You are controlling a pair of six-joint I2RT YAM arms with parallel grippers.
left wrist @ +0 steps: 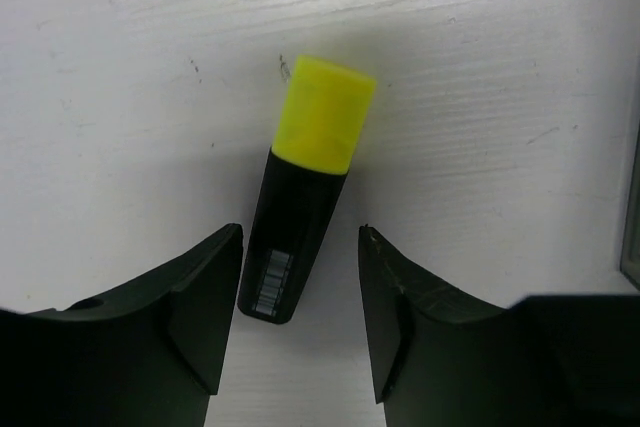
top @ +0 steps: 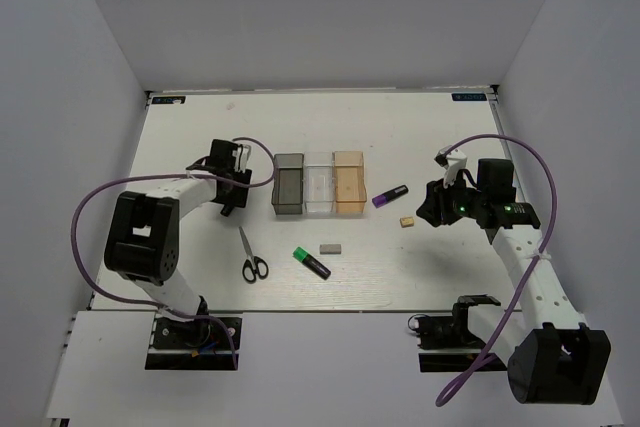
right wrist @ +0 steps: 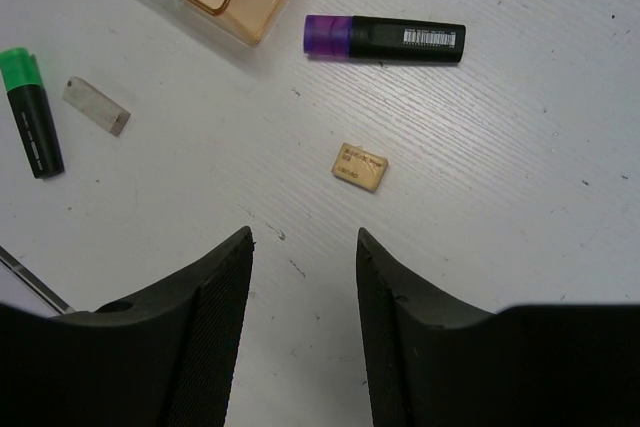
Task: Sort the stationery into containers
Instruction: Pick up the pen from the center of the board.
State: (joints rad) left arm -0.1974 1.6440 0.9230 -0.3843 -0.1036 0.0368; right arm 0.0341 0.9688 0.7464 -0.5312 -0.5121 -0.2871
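Yellow highlighter (left wrist: 310,177) partly inside spread left end effector (left wrist: 300,234)

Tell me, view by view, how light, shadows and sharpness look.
Top external: even, soft light, no hard shadows. Left wrist: yellow highlighter sharp, its cap very bright; the left hand's fingers dark, little detail. Right wrist: purple highlighter and tan block sharp, soft shadows beside them.

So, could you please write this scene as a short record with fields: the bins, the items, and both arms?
bins: dark grey bin, clear bin, orange bin, in a row, all look empty
on table: scissors, green highlighter, grey eraser, tan block, purple highlighter
left gripper: jaws open, black end of yellow highlighter between them
right gripper: jaws open above table, near tan block
sorted: nothing yet
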